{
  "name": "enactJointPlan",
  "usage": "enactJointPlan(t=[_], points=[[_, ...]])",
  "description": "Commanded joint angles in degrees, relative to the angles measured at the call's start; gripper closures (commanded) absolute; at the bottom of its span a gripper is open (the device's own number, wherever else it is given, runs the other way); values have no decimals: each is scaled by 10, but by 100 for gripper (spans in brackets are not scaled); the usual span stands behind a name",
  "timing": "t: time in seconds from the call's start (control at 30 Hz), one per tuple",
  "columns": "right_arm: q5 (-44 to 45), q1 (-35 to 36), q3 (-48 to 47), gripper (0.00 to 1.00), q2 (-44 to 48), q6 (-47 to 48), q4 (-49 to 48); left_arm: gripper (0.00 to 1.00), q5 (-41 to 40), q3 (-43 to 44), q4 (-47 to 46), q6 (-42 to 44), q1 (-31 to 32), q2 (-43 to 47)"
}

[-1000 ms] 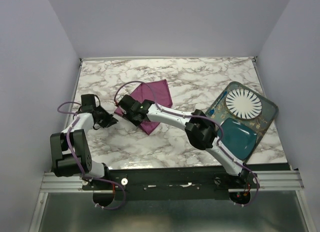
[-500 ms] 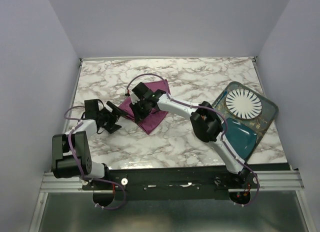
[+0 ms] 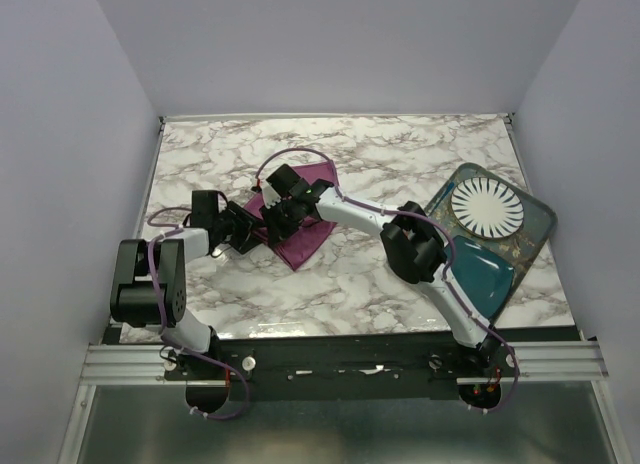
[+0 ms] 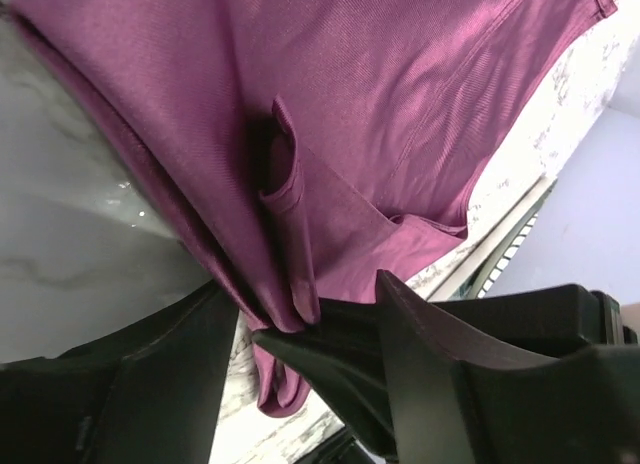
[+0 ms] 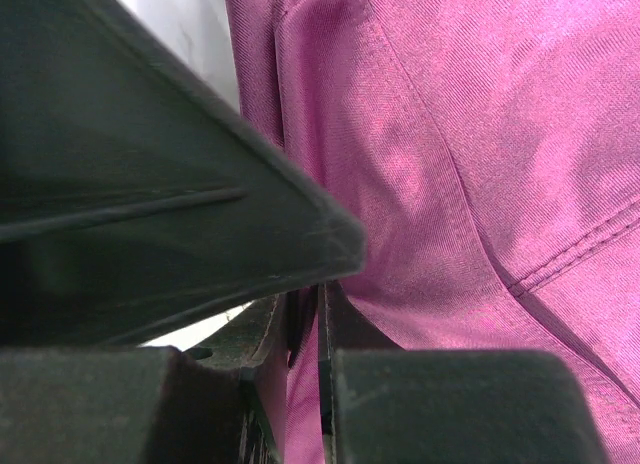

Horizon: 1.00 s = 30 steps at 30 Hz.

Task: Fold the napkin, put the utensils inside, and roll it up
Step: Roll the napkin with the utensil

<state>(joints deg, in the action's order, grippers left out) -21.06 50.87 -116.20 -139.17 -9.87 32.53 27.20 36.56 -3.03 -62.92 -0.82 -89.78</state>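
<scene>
Napkin: the plum-purple thin cloth napkin (image 3: 305, 240) lies left of centre on the white marble-patterned table (image 3: 420, 154). It is already doubled over, with layered edges showing along its left side in the left wrist view.
Right gripper: the right gripper (image 3: 275, 219) is down on the napkin's lower left part, its jaws pressed nearly together with a sliver of purple cloth caught in the slit. It has kept that same pinch over the last second and has only shifted slightly up the table.
Left gripper: this is what has changed. A second ago the left gripper (image 3: 250, 236) stood on bare marble well left of the cloth, almost closed. Now it has slid in to the napkin's left edge with its jaws spread, and a hanging fold of cloth sits in the gap between them, not yet squeezed.
Meaning: I read this as a regrip. The left side is lining up to take the edge while the right holds the fold in place, so folding is unfinished.
Knife: I cannot make out the table knife. It is not on the napkin, so loading and rolling remain.
Elsewhere: the dark rectangular tray (image 3: 536, 230) at the right carries a white ribbed plate (image 3: 487, 206) and a teal-blue flat mat (image 3: 478, 274), untouched.
</scene>
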Motion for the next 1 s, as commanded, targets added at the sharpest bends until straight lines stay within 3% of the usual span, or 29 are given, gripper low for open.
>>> enactJointPlan(t=[0.0,0.17,0.23,0.33,0.4,0.47,0.53,0.67,0.77,0.83,0.87,0.97], points=[[-8,1,22,99,0,-2,16,42,-102,12,70,22,6,-28],[-19,0,21,99,-1,-4,14,51,-130,15,84,37,39,-24],[-27,0,21,99,-1,0,11,63,-135,11,81,43,39,-24],[-28,0,22,99,0,6,10,66,-140,11,75,51,40,-23],[-29,-1,25,99,2,11,11,90,-144,13,80,52,41,-19],[-26,0,26,100,5,15,11,99,-150,19,95,55,41,-15],[-22,0,26,99,11,20,17,100,-152,23,105,52,42,-11],[3,2,17,71,28,29,42,100,-150,64,162,56,49,-25],[56,12,22,53,57,45,56,100,-158,78,188,53,57,-24],[86,22,26,48,67,59,63,100,-155,85,196,52,57,-25],[96,24,29,38,79,62,64,100,-154,91,203,52,58,-25],[131,34,59,34,94,69,45,100,-158,101,218,56,57,-24]])
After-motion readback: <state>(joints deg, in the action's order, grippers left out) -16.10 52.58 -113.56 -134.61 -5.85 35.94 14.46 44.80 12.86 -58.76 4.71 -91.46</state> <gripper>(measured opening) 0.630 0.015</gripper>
